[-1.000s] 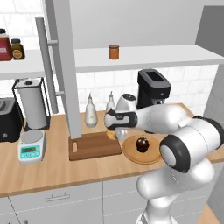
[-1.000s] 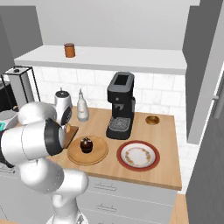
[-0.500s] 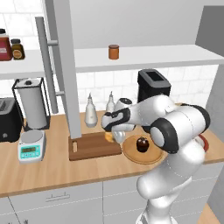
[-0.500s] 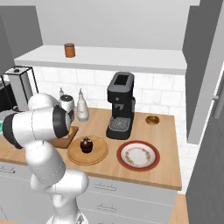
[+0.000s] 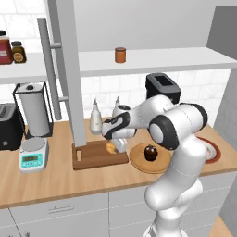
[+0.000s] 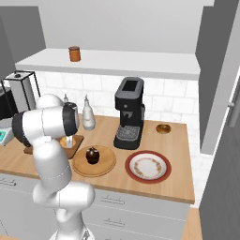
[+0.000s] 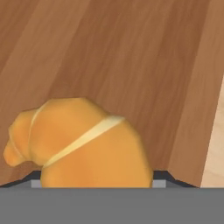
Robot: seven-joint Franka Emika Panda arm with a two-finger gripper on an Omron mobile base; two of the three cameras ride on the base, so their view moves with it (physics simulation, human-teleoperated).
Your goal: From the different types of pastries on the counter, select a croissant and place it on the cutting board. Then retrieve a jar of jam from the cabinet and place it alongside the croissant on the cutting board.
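1. claw (image 5: 112,147) lowered over the right end of the cutting board (image 5: 95,157), on the counter (image 5: 55,180).
2. croissant (image 7: 78,144) sitting between the claw's tips, large in the hand view, with the dark wood of the board behind it.
3. seen in the left base view as a small golden piece (image 5: 110,147) at the claw, right on the board's right part; cannot tell whether touching the wood or just above it.
4. jaws partly apart, closed around the croissant as far as visible; finger tips themselves mostly hidden by the pastry.
5. pale slot of the board at its left short end, far from the croissant.
6. round light-wood plate (image 5: 139,162) just right of the board, carrying the dark chocolate cupcake (image 5: 150,152).
7. red-rimmed plate (image 6: 147,167) further right, on the near part of the counter.
8. small round brown bowl (image 6: 163,128) at the far right, near the wall, right of the black coffee machine (image 6: 129,112).
9. jar of jam (image 5: 120,54) standing upright on the white shelf (image 5: 162,60) of the cabinet, above the counter, well apart from the board.
10. cabinet door (image 5: 69,69) open, edge-on, with its long bar handle (image 5: 47,69) to the left.
11. dark-red jar (image 5: 4,47) and amber jar (image 5: 18,52) at the far left of the shelf.
12. kitchen scale (image 5: 33,154) on the counter left of the board.
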